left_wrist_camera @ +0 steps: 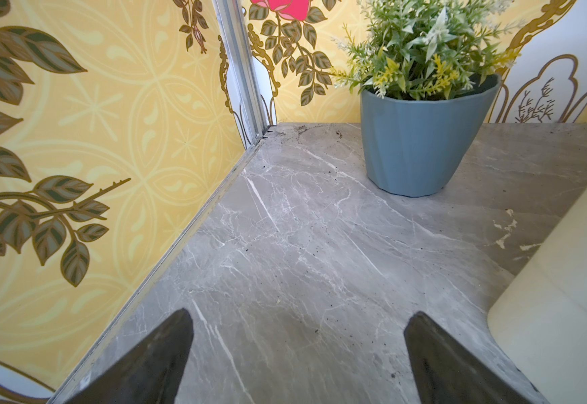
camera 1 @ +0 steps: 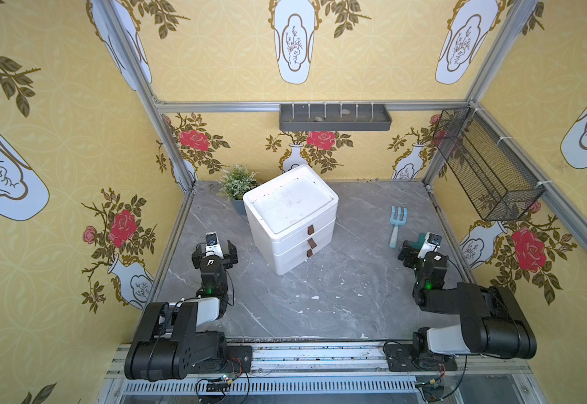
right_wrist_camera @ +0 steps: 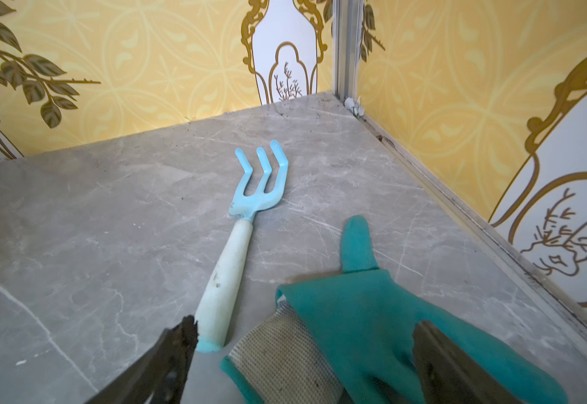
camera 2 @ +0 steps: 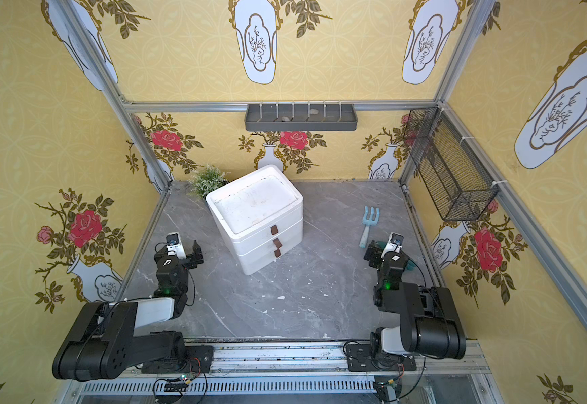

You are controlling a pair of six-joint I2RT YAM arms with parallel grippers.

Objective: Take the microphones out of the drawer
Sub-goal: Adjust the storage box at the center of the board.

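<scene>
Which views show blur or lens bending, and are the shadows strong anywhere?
In both top views light is even, shadows faint, wallpaper vases stretched near the edges. Left wrist view: drawer box soft, plant pot sharp. Right wrist view: garden fork sharp.

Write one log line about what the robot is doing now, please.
task: not begun | drawer unit: drawers shut | microphone: unseen | left gripper: open, empty | right gripper: open, empty

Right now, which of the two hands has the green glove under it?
The right hand: the green glove lies beneath it, beside the blue fork. The left hand has only table below, facing the potted plant.
</scene>
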